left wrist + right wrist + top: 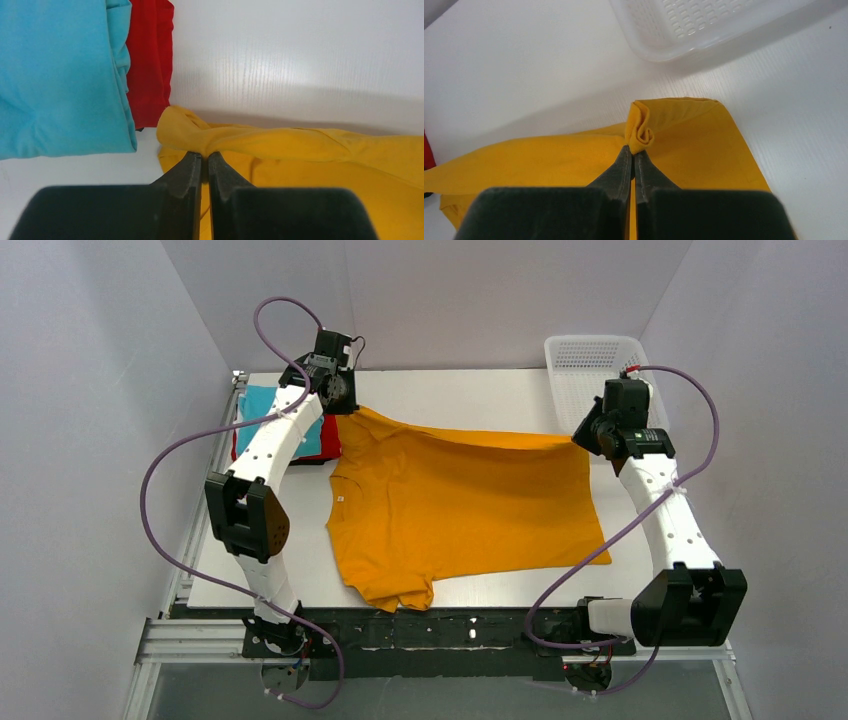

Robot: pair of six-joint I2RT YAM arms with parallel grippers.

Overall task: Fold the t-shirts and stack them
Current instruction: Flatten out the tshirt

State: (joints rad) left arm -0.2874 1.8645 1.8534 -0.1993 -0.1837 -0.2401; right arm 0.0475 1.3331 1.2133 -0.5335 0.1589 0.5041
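- At the near edge of the white table [500, 585], the two arm bases [275, 635] stood bolted side by side on a dark strip, and each arm reached away over the tabletop
- Just beyond them the mustard-orange t-shirt [460, 505] lay spread over the middle of the table, with its neck opening to the left and its hem to the right
- The shirt's near sleeve was rumpled and doubled over, close to the table's front edge
- Farther in, the far edge of the shirt ran as a stretched, slightly raised line from one arm to the other and threw a thin shadow on the cloth beneath it
- At the left end of that line the left gripper [205, 156] had its jaws pressed almost together on a bunched knot of orange cloth at the far sleeve
- At the right end the right gripper [633, 150] pinched the far hem corner just as tightly, and the cloth curled into a small roll just past its fingertips
- Beyond the left gripper, at the far left of the table, sat a folded pile with the turquoise t-shirt [55, 75] on top
- The red t-shirt [150, 65] lay under it, showing along its right side, and the gripped orange sleeve was just beside the red cloth
- In the far right corner stood the white mesh basket [704, 25], near the held hem corner but apart from it
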